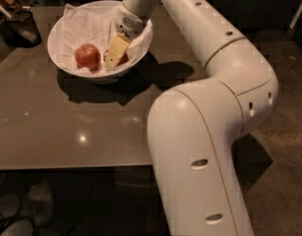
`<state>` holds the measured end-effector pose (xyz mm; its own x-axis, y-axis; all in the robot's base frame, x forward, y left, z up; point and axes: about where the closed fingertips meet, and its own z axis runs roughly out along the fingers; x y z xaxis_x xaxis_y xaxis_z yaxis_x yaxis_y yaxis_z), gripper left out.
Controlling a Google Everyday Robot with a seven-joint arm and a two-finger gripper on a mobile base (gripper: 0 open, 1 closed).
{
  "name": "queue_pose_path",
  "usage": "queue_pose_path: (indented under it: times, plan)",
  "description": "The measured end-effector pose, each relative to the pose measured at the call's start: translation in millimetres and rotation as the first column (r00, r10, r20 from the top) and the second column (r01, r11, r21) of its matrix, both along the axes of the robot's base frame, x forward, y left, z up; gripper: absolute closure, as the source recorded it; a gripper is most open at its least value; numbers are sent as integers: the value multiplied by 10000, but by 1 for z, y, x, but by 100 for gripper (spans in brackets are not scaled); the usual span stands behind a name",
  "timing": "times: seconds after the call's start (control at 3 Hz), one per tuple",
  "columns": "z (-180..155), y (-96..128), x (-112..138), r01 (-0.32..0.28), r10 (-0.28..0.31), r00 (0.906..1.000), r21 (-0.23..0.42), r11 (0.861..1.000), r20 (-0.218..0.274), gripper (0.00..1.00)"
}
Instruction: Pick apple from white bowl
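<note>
The white bowl (59,58), wide and lined with crumpled white paper, stands at the far left of the brown table (67,127). Two apples lie in it. A rounder red apple (87,56) sits in the open at the bowl's middle. The apple (123,59), red-orange, is mostly hidden behind my gripper, with only a sliver showing at its right side. My gripper (112,57) reaches down into the bowl from the upper right and sits right at that apple, touching or nearly touching it.
A small black mesh cup (21,27) with items in it stands at the table's far left corner, left of the bowl. My large white arm (214,112) covers the right side of the view. The table's front edge (67,165) runs below.
</note>
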<state>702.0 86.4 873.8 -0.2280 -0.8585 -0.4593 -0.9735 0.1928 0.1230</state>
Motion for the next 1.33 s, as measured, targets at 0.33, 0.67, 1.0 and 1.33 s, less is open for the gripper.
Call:
queue_pose_path:
  times: [0.33,0.67,1.0,1.33]
  plan:
    - [-9,0,1,24,-24,9998,13,10000,-173,25]
    - [-9,0,1,24,-24,9998,14,10000,-173,42]
    - [-9,0,1,25,-24,9998,14,10000,-173,66]
    - [-9,0,1,25,-25,9998,14,10000,-172,89]
